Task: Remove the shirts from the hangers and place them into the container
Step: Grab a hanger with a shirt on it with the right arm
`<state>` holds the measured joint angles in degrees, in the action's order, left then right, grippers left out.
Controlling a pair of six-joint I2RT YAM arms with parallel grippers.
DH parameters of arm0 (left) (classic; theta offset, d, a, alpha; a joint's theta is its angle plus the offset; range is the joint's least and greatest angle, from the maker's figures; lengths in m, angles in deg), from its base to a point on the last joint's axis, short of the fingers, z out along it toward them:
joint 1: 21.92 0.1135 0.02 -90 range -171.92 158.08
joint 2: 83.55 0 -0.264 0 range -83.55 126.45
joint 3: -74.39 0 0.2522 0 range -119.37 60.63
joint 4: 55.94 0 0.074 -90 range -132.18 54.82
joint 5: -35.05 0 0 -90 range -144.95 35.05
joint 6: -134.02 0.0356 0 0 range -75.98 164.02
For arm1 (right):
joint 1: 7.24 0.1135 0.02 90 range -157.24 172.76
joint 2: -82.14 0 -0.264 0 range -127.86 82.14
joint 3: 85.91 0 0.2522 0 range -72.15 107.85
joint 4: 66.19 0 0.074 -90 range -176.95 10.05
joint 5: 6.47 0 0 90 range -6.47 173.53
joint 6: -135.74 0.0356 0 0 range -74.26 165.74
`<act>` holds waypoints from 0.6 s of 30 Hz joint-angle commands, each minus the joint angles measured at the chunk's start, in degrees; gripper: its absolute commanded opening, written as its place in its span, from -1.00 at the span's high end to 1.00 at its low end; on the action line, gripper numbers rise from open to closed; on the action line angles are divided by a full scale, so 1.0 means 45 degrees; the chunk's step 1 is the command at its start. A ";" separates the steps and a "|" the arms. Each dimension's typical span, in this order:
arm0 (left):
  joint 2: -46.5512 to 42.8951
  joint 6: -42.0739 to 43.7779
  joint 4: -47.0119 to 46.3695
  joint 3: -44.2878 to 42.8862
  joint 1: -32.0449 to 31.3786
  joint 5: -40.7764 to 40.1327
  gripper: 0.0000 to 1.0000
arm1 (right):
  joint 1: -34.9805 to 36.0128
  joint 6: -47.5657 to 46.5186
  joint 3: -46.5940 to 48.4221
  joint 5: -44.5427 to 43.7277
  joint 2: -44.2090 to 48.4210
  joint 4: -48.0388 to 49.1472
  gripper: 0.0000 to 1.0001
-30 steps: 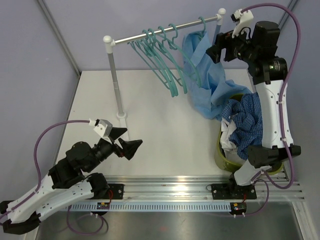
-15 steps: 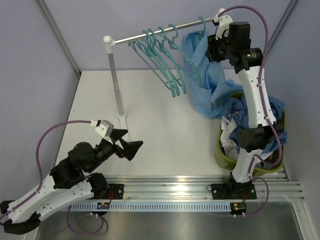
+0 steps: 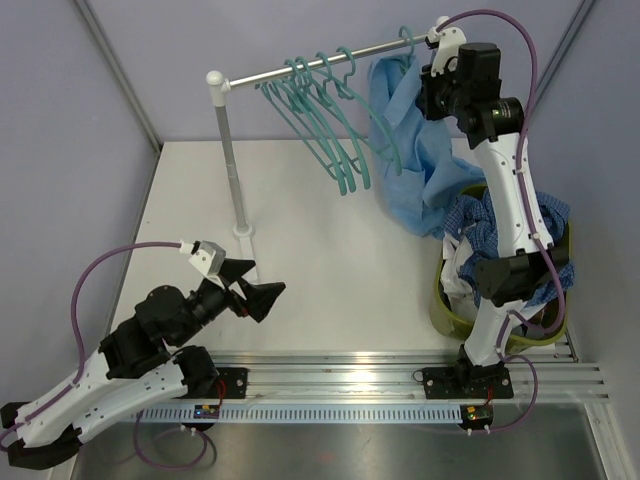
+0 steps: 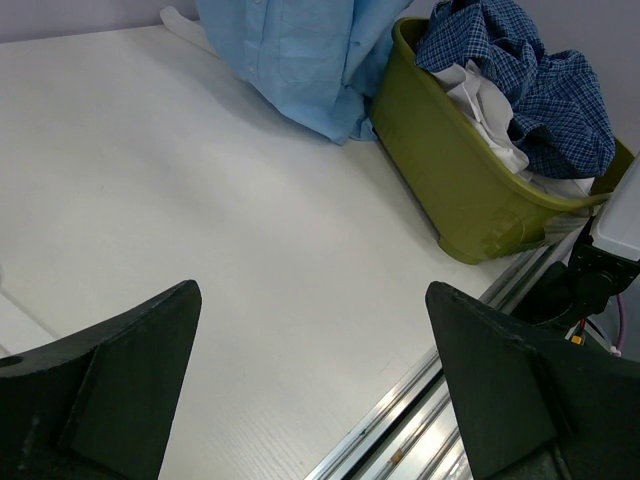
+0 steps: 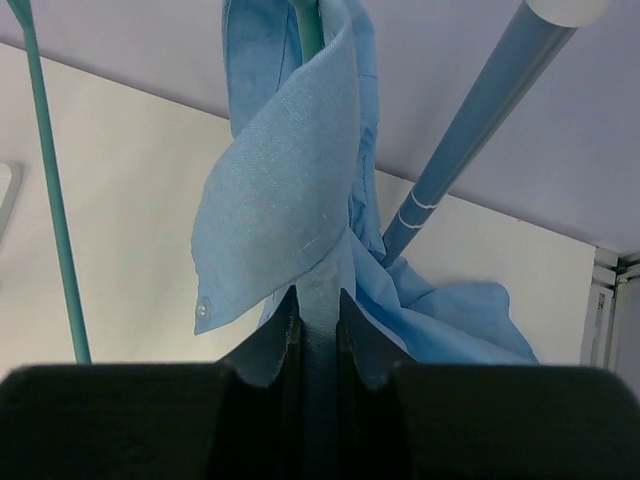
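Observation:
A light blue shirt [image 3: 412, 150] [image 5: 280, 220] hangs from the last teal hanger [image 3: 388, 140] at the right end of the rail, its tail draped down to the table beside the container [image 3: 447, 312] [image 4: 450, 190]. My right gripper [image 3: 426, 88] [image 5: 318, 300] is up at the shirt's collar, shut on a strip of its blue fabric. Several bare hangers [image 3: 328, 118] hang further left. The olive container holds a dark blue check shirt [image 3: 497, 250] [image 4: 520, 70] over a white one [image 4: 480, 100]. My left gripper [image 3: 255, 285] [image 4: 310, 390] is open above the near left table, holding nothing.
The silver rail [image 3: 320, 65] [image 5: 470, 130] with white ball ends stands on a pole [image 3: 232, 170] at the back of the white table. A metal track [image 3: 400, 385] runs along the near edge. Purple walls close in behind.
My right arm swung left from beyond the rail's end to the light blue shirt's collar, and its jaws closed on the fabric. The left arm has not moved.

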<state>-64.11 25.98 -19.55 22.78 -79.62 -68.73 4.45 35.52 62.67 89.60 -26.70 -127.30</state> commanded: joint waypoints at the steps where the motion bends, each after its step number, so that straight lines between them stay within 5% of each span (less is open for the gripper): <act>1: -0.0180 -0.0131 -0.0538 0.0050 -0.0031 -0.0316 -0.98 | 0.0119 0.0453 -0.0544 0.0682 0.1761 0.3058 1.00; 18: -0.0375 -0.0170 -0.0362 0.0187 -0.0031 -0.0414 -0.98 | 0.0119 0.0299 -0.5208 0.1483 0.4653 0.4606 1.00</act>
<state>-64.87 25.96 -19.24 22.82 -79.62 -68.84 4.45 37.18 42.54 93.60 -11.00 -114.01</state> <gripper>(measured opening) 0.988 0.175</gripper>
